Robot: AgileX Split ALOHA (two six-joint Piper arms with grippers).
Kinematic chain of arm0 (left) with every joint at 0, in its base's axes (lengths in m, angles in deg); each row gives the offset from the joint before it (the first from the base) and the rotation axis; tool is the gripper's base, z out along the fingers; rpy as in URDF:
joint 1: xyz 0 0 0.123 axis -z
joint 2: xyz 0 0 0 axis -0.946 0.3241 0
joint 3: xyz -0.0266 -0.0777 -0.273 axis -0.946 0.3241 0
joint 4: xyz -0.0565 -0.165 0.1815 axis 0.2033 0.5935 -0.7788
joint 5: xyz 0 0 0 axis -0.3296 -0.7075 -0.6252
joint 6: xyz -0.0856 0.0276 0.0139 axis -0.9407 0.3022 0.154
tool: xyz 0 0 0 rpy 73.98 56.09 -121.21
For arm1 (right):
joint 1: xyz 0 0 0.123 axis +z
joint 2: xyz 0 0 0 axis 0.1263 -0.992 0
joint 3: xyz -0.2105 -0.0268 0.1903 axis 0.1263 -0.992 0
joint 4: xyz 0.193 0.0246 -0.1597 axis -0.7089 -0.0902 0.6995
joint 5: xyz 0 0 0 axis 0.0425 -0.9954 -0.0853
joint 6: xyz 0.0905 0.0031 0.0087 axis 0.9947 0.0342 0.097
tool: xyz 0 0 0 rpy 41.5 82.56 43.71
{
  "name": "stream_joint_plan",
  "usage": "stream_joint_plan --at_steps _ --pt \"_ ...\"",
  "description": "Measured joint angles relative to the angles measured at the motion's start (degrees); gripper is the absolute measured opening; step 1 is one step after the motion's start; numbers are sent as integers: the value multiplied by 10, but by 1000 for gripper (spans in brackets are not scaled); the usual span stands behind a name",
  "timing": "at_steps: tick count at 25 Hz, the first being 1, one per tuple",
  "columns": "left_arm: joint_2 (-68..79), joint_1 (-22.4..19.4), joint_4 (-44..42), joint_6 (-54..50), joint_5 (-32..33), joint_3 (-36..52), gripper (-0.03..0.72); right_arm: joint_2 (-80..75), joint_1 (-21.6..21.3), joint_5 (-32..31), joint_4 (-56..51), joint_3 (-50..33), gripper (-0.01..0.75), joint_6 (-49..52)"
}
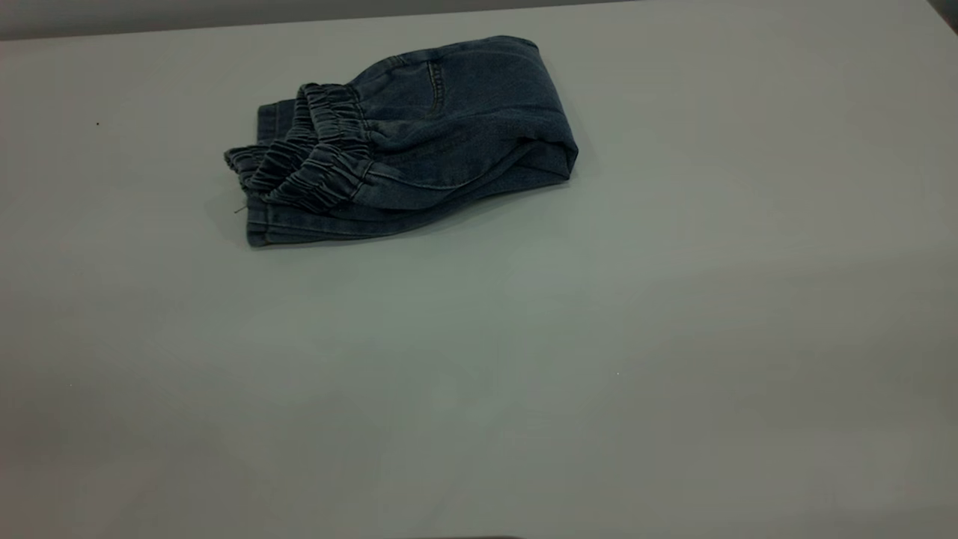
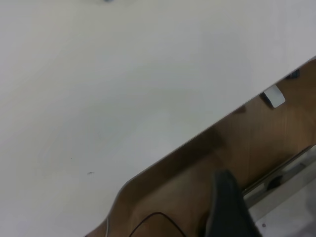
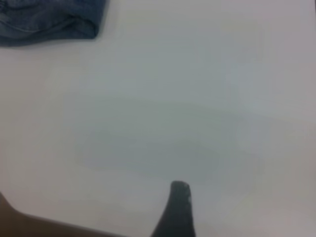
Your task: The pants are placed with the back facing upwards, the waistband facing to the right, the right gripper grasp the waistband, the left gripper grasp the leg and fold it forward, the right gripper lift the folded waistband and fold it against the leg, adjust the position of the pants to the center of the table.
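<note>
Pants (image 1: 404, 142): already a folded bundle on the surface (image 1: 599, 359), well apart from both pincers; the waistband (image 1: 314, 146) lies on top, toward the left arm's side.
Left pincer (image 2: 229, 210): parked beyond the surface edge, far from the denim; cannot tell if released or clenched.
Right pincer (image 3: 177, 210): high over bare surface, the bundle's corner well ahead; cannot tell its state either.
Step in hand: judged to be centring the bundle.
Doing it well: grip through every layer at the fold, drag low and slowly, and keep the stack from sliding apart.
</note>
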Motion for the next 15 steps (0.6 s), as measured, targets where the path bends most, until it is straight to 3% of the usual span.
stream_joint_plan --at_steps 15 --pt "0 0 0 -3 -3 25 379 0 0 0 0 0 575 0"
